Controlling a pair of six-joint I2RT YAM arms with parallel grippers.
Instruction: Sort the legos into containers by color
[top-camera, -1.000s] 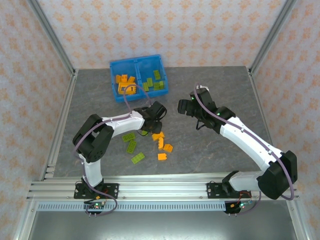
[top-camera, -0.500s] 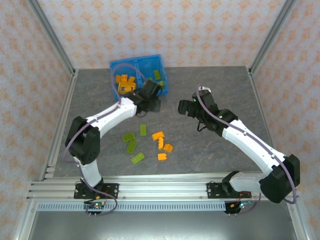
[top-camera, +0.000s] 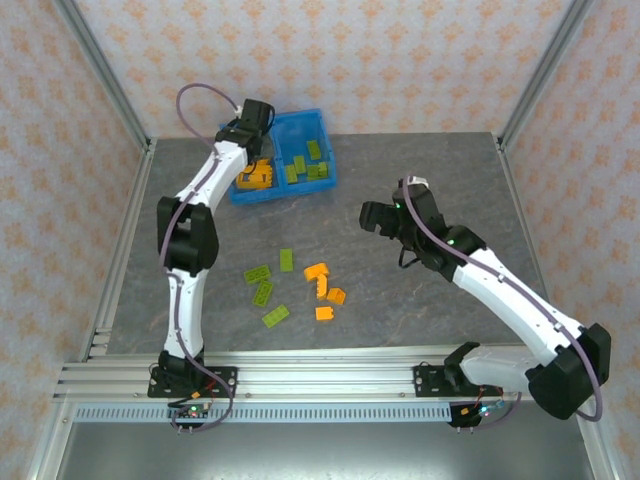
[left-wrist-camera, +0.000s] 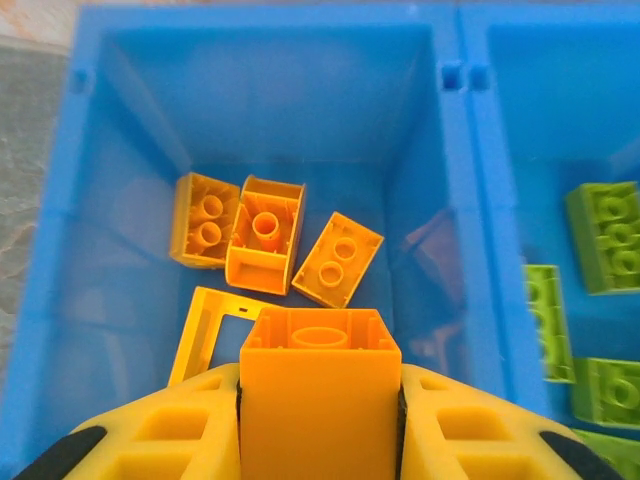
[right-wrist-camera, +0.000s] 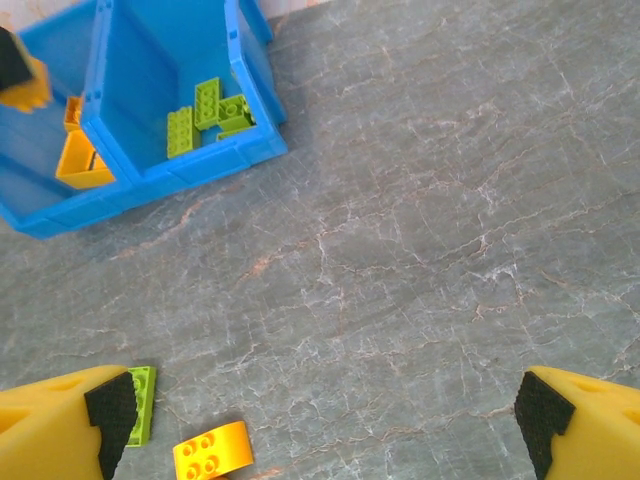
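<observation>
Bright, even overhead light leaves only soft, faint shadows on the grey table (top-camera: 420, 180). In the left wrist view the nearest orange brick (left-wrist-camera: 320, 400) looks slightly soft.

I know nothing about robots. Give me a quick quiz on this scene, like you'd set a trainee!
1. True or false: the left gripper grips a green brick.
2. Seen from overhead, which half of the blue bin holds the green bricks? A) left B) right C) both
3. How many loose green bricks lie on the table?
Key: 1 false, it grips an orange brick; 2 B; 3 four.
</observation>
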